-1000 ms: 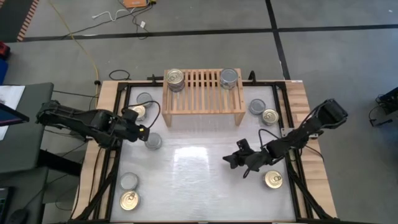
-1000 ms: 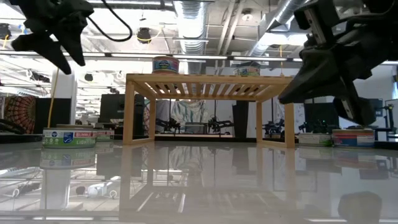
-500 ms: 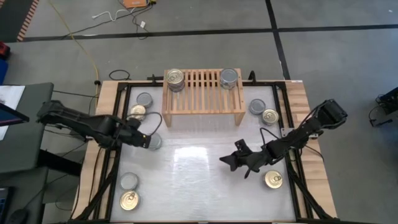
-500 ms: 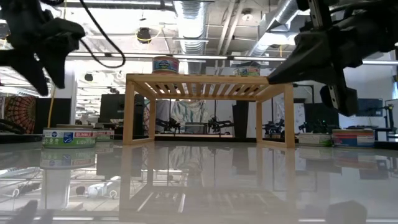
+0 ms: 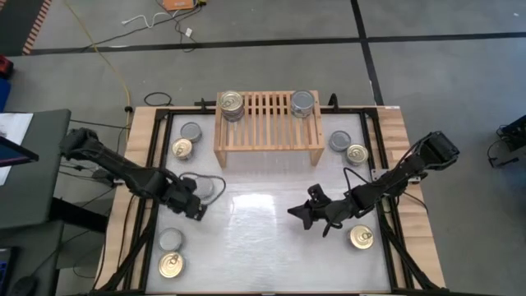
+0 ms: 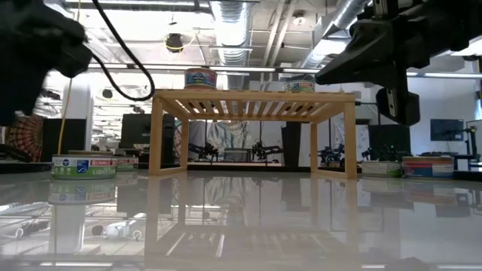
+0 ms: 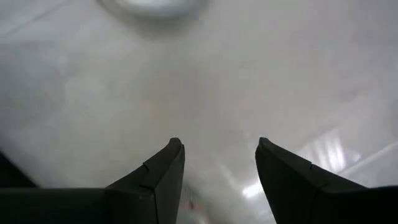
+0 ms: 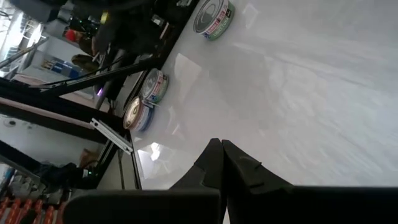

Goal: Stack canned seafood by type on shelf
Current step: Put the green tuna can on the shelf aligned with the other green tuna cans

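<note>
The shelf, a light-wood slatted rack, stands at the far middle of the white surface, carrying a gold-topped stack of cans at its left end and a silver-topped stack at its right end.

The left claw hangs low over the surface in front of the shelf's left leg, its two fingers parted about halfway and holding nothing; a silver can sits just beyond it, toward the shelf.

The right claw hovers in front of the shelf's right half, fingers pressed together and empty.

Loose cans lie to both sides of the shelf: a silver and a gold one beside its left leg, a silver and a gold one beside its right. Three more lie well in front of the shelf: two to the left, one to the right.
</note>
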You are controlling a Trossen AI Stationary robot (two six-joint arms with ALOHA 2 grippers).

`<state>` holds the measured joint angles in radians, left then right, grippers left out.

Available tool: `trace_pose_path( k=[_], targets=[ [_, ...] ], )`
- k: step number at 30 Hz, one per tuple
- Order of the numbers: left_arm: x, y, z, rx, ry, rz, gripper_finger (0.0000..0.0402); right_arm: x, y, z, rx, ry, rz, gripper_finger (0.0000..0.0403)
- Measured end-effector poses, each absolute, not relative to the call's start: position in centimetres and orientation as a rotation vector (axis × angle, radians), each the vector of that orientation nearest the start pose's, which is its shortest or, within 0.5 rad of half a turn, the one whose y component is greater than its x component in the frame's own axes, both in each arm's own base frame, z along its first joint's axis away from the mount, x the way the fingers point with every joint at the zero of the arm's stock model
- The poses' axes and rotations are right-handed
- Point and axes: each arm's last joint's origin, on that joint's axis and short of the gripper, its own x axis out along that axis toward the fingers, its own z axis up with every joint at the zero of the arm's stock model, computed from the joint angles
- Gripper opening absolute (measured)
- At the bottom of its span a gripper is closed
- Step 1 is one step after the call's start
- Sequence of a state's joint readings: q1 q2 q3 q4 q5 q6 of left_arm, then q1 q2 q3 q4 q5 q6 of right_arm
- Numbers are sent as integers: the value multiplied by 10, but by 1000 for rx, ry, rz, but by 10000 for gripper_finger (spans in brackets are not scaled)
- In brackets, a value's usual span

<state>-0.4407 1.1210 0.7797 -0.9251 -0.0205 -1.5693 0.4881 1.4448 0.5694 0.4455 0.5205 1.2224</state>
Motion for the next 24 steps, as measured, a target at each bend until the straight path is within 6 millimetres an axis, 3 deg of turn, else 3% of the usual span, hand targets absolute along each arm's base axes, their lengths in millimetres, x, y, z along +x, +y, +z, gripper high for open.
trace_pose_path(
  k=[13,19,24],
  targets=[
    [163,-134,210,-983,1583,579,190,249,116,177,998,305,-254,25],
    [160,-148,197,-944,1682,619,190,249,116,177,1008,304,-255,25],
    [169,-155,181,-910,1712,629,190,249,116,177,1013,304,-256,25]
  ],
)
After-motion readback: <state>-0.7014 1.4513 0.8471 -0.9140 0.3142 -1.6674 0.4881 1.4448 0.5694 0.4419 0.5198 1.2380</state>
